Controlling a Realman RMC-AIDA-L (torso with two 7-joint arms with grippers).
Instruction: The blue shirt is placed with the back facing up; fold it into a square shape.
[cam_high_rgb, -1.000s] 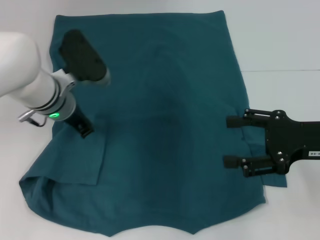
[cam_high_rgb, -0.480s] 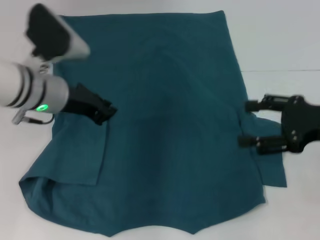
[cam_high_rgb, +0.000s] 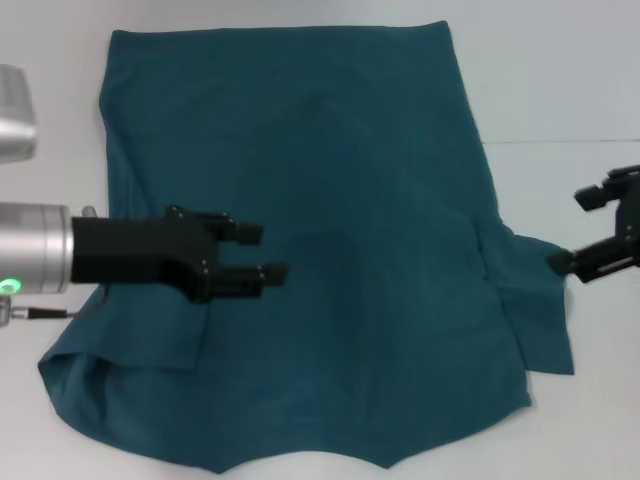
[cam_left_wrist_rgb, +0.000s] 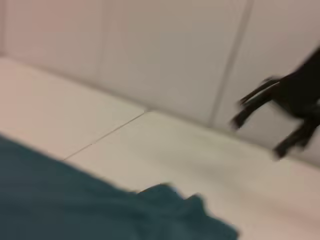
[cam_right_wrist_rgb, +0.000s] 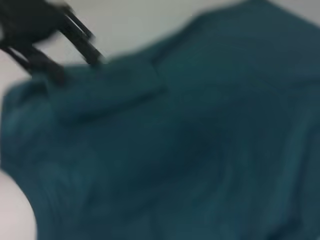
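My left gripper (cam_high_rgb: 268, 252) reaches in from the left edge over the left part of the large, plain dark teal-blue short-sleeved shirt of soft knit fabric (cam_high_rgb: 330, 250), its two black fingers (cam_high_rgb: 243, 232) pointing right with a clear gap between them and nothing held. Whether they touch the cloth or hang just above it, I cannot tell.

The shirt lies spread flat across the middle of the white table (cam_high_rgb: 560, 90), its straight hem at the far side and the curved neck edge at the near side. The left sleeve is folded in over the body near my left fingers, with a bunched fold at the near left corner. The right sleeve sticks out to the right, lying flat on the table.

My right gripper (cam_high_rgb: 578, 231) sits at the right edge of the scene, just beside the tip of that right sleeve. Its two black fingers (cam_high_rgb: 590, 197) stand well apart, empty. In the left wrist view it (cam_left_wrist_rgb: 255, 122) shows far off beyond the shirt's edge.
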